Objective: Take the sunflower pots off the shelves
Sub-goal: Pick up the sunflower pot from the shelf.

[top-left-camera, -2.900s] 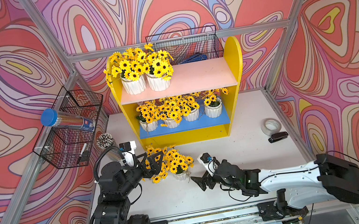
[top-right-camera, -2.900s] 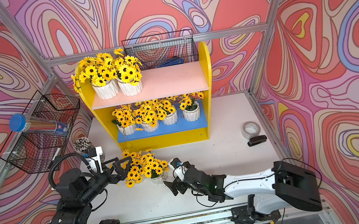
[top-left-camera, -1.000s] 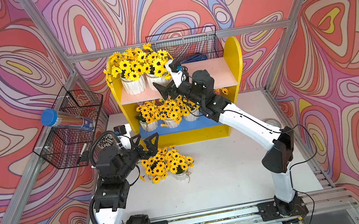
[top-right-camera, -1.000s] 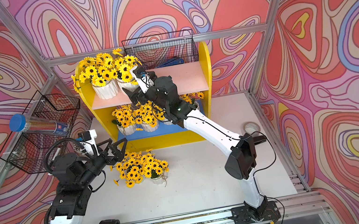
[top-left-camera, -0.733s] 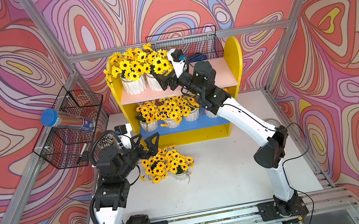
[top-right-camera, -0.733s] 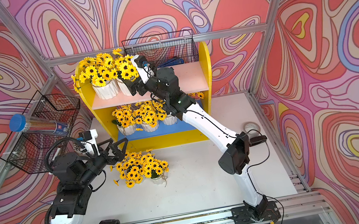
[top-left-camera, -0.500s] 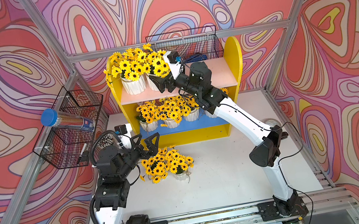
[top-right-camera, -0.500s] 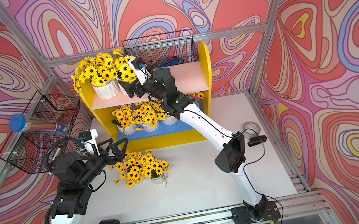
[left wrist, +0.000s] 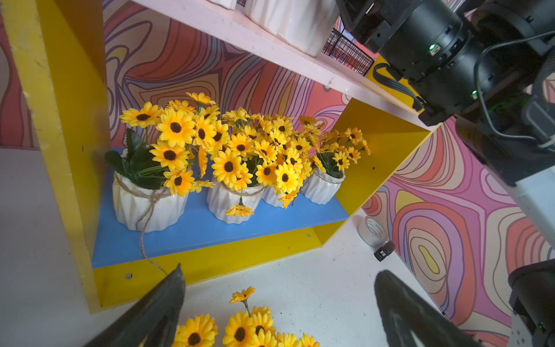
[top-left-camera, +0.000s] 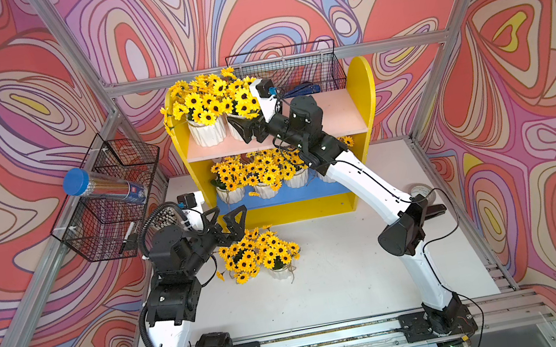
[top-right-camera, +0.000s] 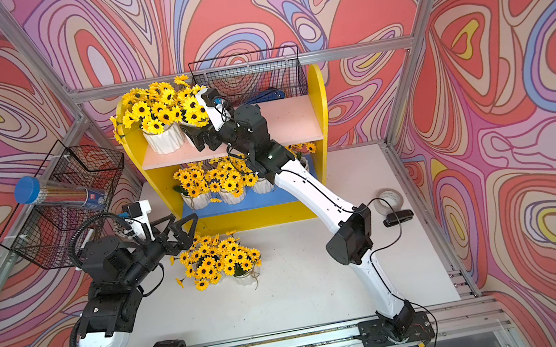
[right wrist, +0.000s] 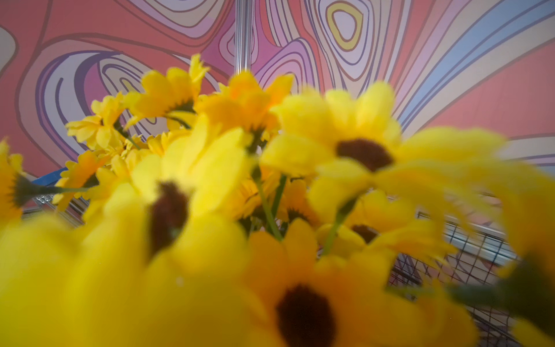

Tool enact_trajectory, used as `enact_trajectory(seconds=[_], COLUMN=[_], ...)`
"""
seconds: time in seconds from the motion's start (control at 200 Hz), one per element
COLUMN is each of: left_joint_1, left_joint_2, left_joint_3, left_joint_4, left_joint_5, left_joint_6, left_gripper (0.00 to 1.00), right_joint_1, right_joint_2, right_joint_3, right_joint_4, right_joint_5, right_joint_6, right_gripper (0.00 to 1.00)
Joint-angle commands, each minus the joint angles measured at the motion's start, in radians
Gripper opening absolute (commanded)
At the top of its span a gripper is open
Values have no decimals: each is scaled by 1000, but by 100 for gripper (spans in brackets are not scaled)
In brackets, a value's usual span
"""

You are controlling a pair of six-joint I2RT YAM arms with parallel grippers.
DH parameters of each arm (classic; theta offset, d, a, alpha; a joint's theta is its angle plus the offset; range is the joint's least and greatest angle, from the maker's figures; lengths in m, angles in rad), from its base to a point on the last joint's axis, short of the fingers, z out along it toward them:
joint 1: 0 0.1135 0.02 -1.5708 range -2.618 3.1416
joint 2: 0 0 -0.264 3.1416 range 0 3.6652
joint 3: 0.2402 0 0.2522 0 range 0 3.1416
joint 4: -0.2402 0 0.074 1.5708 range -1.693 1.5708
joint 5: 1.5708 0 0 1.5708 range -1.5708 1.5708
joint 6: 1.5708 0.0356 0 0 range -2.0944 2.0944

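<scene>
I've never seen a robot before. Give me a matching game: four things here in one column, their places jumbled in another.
1 right arm's fingers
2 left arm's fingers
3 blue-capped tube
4 tape roll

A in the side wire basket
B on the table, near its right edge
C open, by the sunflower pots on the table
D at a pot on the pink upper board

Pairs: 1-D, 2-C, 3-A, 4-B

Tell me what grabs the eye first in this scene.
Yellow sunflowers crowd the shelves: two pots on the pink board, four on the blue board. The right gripper, open, is up at the pink board's pots, and more sunflowers stand on the table by the open left gripper.
</scene>
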Motion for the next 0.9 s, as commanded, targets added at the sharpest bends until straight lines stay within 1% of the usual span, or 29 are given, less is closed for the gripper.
enact_trajectory(seconds=[0.0, 0.075, 0.155, 0.225, 0.265, 0.396, 0.461, 0.511, 0.581, 0.596, 0.666, 0.781, 0.891], left_joint_1=[8, 9, 9, 9, 9, 11, 12, 12, 12, 13, 14, 14, 14], left_joint_2=[-3, -5, -5, -1, 0, 0, 0, 0, 3, 3, 3, 4, 4], left_joint_3=[-8, -7, -8, -9, -9, -9, -9, -9, -9, -10, -9, -10, -10], left_joint_4=[31, 31, 33, 35, 35, 35, 37, 37, 38, 38, 38, 38, 40], left_joint_5=[21, 24, 26, 30, 31, 32, 34, 35, 36, 36, 38, 38, 41], left_joint_6=[-9, -10, -12, -14, -14, -14, -14, -14, -15, -15, -16, -15, -16], left_gripper=[100, 100, 100, 100, 100, 100, 100, 100, 100, 100, 100, 100, 100], right_joint_1=[0, -1, -1, -1, -1, 0, -1, -1, 0, 0, -1, -1, -1], right_joint_2=[32, 31, 23, 21, 19, 15, 10, 5, -4, -7, -21, -59, -121], right_joint_3=[22, 2, -17, -21, -24, -27, -35, -44, -54, -59, -73, -107, -182], right_joint_4=[-25, -14, 2, 9, 19, 22, 25, 28, 29, 31, 30, 28, 55], right_joint_5=[15, 20, -1, -15, -16, -12, -11, -9, -9, -8, -1, 23, 55], right_joint_6=[5, 7, 14, 25, 27, 24, 19, 19, 16, 14, 8, -10, -34], right_gripper=[98, 94, 85, 75, 74, 62, 49, 34, 18, 13, 0, 0, 0])
